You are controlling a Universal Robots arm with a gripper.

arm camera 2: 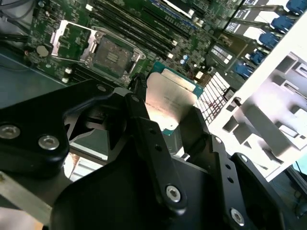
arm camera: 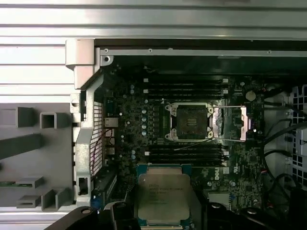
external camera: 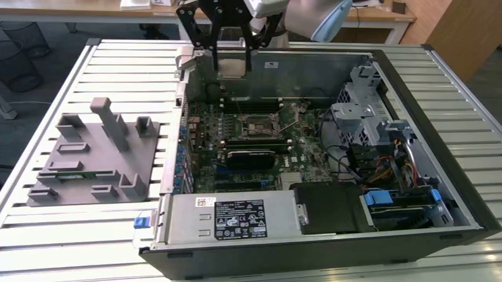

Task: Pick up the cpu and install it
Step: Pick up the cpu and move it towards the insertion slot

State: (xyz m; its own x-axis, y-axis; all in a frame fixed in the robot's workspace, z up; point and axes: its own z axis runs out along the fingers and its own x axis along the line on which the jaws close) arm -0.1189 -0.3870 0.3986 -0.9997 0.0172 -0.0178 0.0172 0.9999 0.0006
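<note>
The pincer [external camera: 233, 60] is clamped on the cpu [arm camera 2: 169, 101], apparently by two opposite edges, and holds it in the air over the motherboard [arm camera: 158, 110], short of the open socket [arm camera: 188, 122]. The chip looks light, stiff and probably fragile underneath, so the edges are the right hold.

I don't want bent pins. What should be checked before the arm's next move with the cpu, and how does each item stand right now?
1. cpu clamped in the gripper: ok.
2. socket uncovered, load plate swung open: ok.
3. socket bare of other parts: ok.
4. cpu centred over the socket: not ok; in the exterior view it hangs off to one side, near the case wall.
5. cpu corner marking matched to the socket: cannot tell.
</note>
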